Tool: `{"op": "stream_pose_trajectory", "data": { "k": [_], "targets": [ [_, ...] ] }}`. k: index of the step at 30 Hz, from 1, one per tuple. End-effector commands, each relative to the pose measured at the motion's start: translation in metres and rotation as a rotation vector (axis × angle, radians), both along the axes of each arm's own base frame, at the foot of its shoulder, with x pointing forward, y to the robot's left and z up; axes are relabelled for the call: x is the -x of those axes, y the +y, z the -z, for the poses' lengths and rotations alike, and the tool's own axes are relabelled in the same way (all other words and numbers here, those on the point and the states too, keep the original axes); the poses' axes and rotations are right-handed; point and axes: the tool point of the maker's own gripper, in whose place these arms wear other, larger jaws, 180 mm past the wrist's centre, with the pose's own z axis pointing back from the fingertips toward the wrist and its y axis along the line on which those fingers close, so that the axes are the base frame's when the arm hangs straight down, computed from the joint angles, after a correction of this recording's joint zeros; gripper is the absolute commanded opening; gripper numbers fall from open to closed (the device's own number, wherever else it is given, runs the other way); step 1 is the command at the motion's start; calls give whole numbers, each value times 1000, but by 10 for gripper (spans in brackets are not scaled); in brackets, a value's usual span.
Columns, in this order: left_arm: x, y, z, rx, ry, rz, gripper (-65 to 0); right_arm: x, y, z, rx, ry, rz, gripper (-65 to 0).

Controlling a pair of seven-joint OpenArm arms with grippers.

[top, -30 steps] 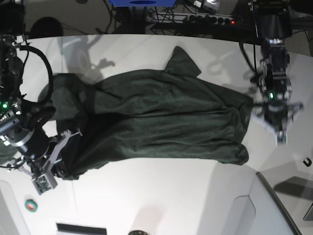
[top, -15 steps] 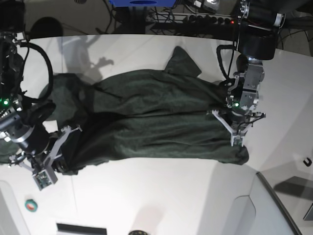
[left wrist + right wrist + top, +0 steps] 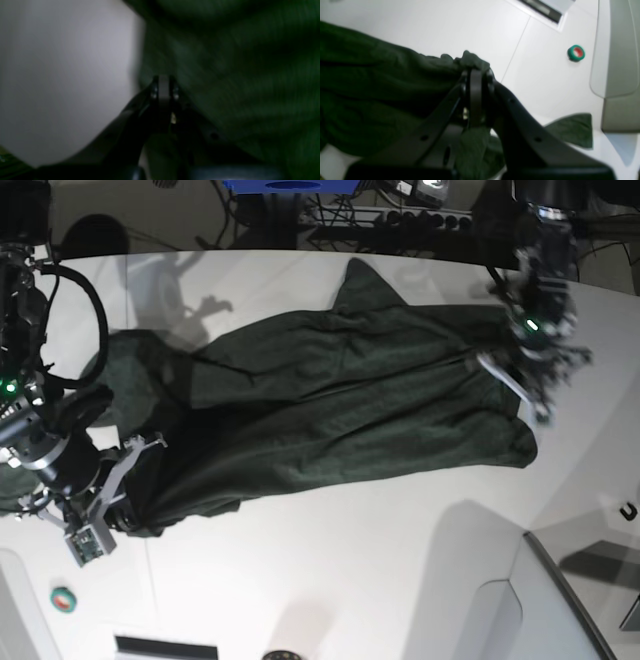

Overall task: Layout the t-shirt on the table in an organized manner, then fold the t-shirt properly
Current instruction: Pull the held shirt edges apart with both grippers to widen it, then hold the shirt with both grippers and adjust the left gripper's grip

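T-shirt (image 3: 320, 415) lies stretched lengthwise across the white counter (image 3: 350, 580), dark green, still rumpled with long diagonal creases, not flat yet. One sleeve (image 3: 365, 285) sticks up toward the far edge.

Right gripper (image 3: 476, 72) has its jaws pressed together, pinching a bunched wad of the shirt's edge; the right wrist view shows fabric puffing out just past the tips and more cloth draped under the jaw arms. In the base view this gripper (image 3: 125, 515) sits at that view's left end of the shirt, well above the counter.

Left gripper (image 3: 163, 82) has its jaws pressed together too, at the shirt's border where cloth meets bare counter. The left wrist view is blurred and dark, so I cannot tell whether fabric is actually caught between the tips. In the base view it (image 3: 535, 380) is over the shirt's opposite end.

Likely reason for the hold: gripping opposite ends lets the arms pull the cloth taut and spread it out before any fold. Layout stage, judged early in the task.

No containers in view. A small green and red roll of tape (image 3: 575, 53) rests on the counter, well apart from the shirt.
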Motion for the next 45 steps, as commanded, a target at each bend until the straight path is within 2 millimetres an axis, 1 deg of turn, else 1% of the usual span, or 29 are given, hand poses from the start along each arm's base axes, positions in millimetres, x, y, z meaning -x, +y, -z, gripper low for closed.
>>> {"op": "stream_pose_trajectory", "data": {
  "k": [1,2,4,8,11,13,14,15,20,25,27,29,31,33,41,44,45],
  "targets": [
    [-20,13,-27,-36,-80,-13,-650,-7,-3,-16,0,-56,1,-648],
    [-29,20,-35,-39,-106,-32,-650,-7,-2,-16,0,-56,0,-648],
    [-43,38,-42,-60,-118,-58,-650,-7,-2,-16,0,-55,-1,-648],
    [-62,46,-28,-57,-73,-69,-650,-6,-2,-14,0,-51,0,-648],
    [-70,53,-13,-58,-21,-80,-434,-6,-2,-14,0,-51,0,-648],
    [-77,57,-10,-55,-28,-89,-329,-5,-2,-14,0,-50,0,-648],
    [-80,60,-9,-60,-43,-87,-286,-5,-1,-13,0,-49,-3,-648],
    [-80,61,-4,-64,-47,-83,-262,-5,-1,-13,0,-49,-3,-648],
    [-81,69,15,-59,-38,-105,-262,-5,0,-13,0,-47,-6,-648],
    [-79,49,45,-96,27,0,-262,-5,0,-13,0,-47,-6,-648],
    [-79,46,51,-106,32,23,-262,-5,0,-12,0,-45,-5,-648],
    [-81,35,55,-90,23,31,-262,-4,0,-11,1,-43,-6,-648],
    [-89,27,47,-83,-8,45,-263,-5,0,-11,1,-41,-6,-648],
    [-97,20,35,-82,-51,65,-263,-4,0,-11,1,-40,-5,-648],
    [-98,16,30,-90,-67,82,-263,-4,0,-11,1,-40,-5,-648],
    [-102,11,20,-82,-59,80,-263,-5,-1,-11,1,-40,-4,-648],
    [-105,8,13,-77,-58,81,-263,-5,-2,-11,4,-40,-4,-648]
  ]
}}
